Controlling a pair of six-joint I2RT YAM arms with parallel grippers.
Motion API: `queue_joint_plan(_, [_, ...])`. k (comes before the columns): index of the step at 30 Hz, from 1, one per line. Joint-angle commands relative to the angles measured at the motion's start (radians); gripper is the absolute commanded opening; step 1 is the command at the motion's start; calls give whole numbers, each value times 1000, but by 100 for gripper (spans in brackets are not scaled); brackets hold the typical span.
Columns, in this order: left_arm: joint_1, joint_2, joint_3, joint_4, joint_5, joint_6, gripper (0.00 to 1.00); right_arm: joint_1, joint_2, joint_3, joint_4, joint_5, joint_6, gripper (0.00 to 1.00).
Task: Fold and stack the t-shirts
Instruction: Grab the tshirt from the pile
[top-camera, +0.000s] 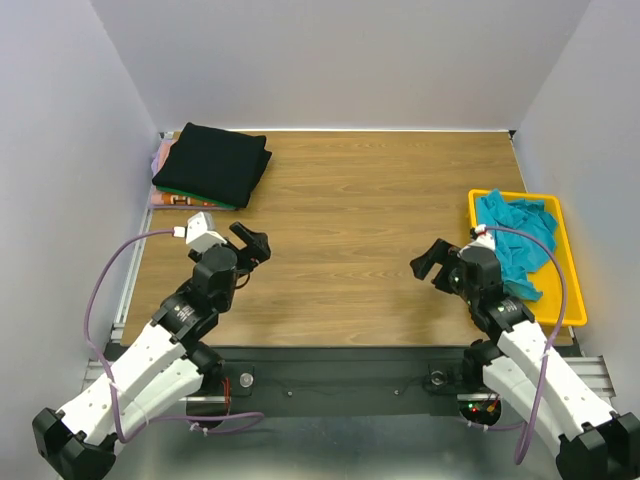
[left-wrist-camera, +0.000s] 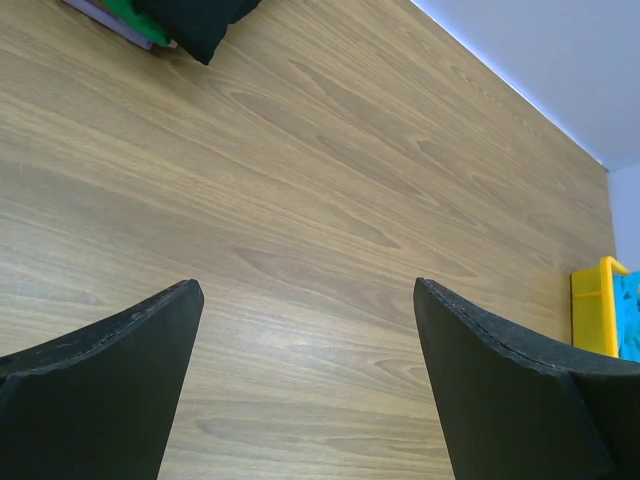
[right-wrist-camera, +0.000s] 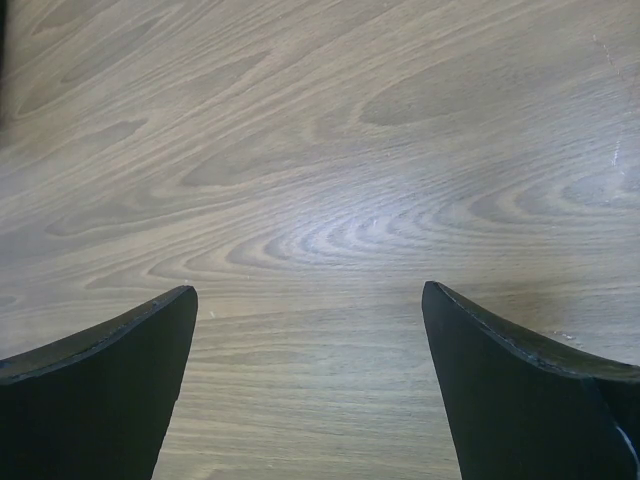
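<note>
A crumpled turquoise t-shirt (top-camera: 518, 240) lies in the yellow tray (top-camera: 573, 285) at the right. A stack of folded t-shirts (top-camera: 212, 163), black on top with green and pink-orange edges, sits at the far left; its corner shows in the left wrist view (left-wrist-camera: 195, 22). My left gripper (top-camera: 253, 244) is open and empty above bare table, in front of the stack (left-wrist-camera: 308, 300). My right gripper (top-camera: 430, 264) is open and empty over bare wood, left of the tray (right-wrist-camera: 310, 305).
The wooden table (top-camera: 360, 230) is walled by grey panels at the left, back and right. The yellow tray's corner shows at the right edge of the left wrist view (left-wrist-camera: 597, 305).
</note>
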Motion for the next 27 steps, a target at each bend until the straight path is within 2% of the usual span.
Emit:
queue_joint_plan(1, [-5,-27,-15,3,-52,-27,99,0,-5,83,22,12,-5,100])
queue_joint_plan(6, [-5,-20,-17,5,-60,-27,99,2,64,175,14,78,-28,100])
queue_joint_plan(9, [-5,-3,-17,8,-63,-27,99,-2,199,290,-33,313,1,100])
queue_joint_plan(11, [-5,17,-9,5,-65,-27,98,-15,352,367,-69,374,0,100])
queue_joint_plan(12, [-5,25,-6,2,-69,-29,99,-61,403,442,-78,388,-5,100])
queue_joint_plan(14, [-5,49,9,-15,-75,-32,99,-154,556,516,-99,318,-15,100])
queue_joint_plan(15, [-5,59,14,-21,-74,-33,98,-275,604,543,-106,272,-14,100])
queue_joint_plan(20, [-5,117,43,-46,-82,-32,98,-593,737,616,-136,126,18,100])
queue_joint_plan(25, [-5,143,37,-25,-82,-27,98,-687,797,608,-136,234,-14,100])
queue_joint_plan(27, [-5,146,32,-8,-80,-14,98,-712,837,588,-136,226,-14,100])
